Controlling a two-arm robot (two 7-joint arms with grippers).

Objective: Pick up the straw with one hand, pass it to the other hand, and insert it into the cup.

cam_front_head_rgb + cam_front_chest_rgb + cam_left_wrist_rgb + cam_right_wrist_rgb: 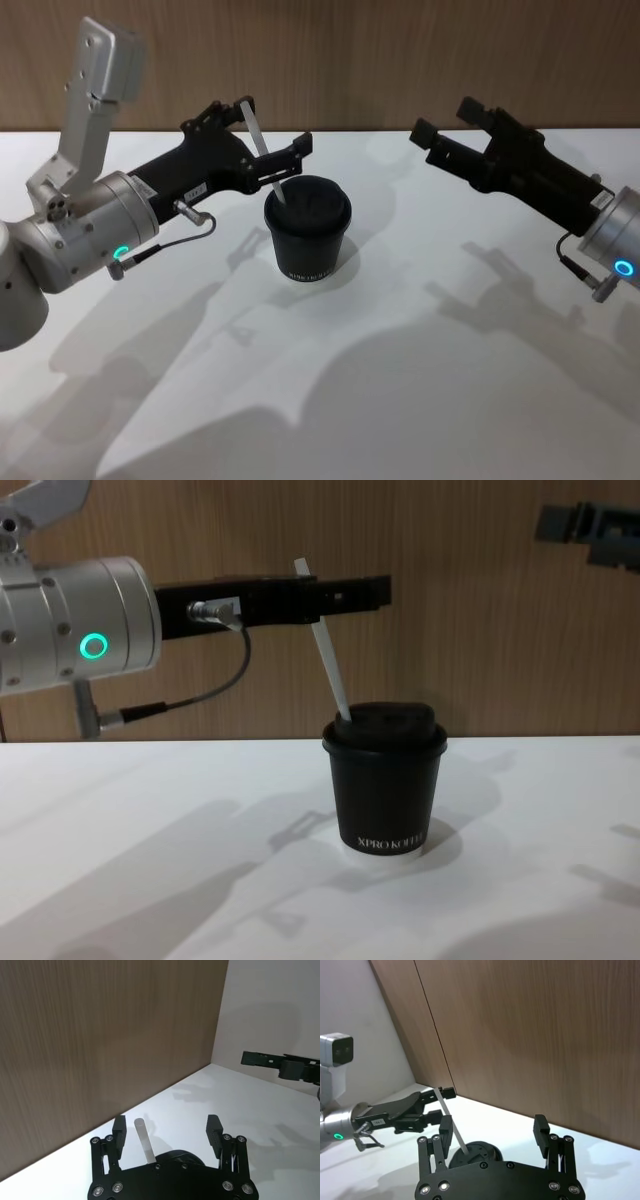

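Head view | straw [262,143] tilted in cup [307,241] lid | my left gripper [268,137] fingers spread around straw | right gripper [447,121] spread, far right

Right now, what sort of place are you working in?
Probably a lab or demo bench, not a café: a bare white table against a wood-panel wall, holding just a lidded coffee cup with a straw in it, between the left pincer and right pincer.
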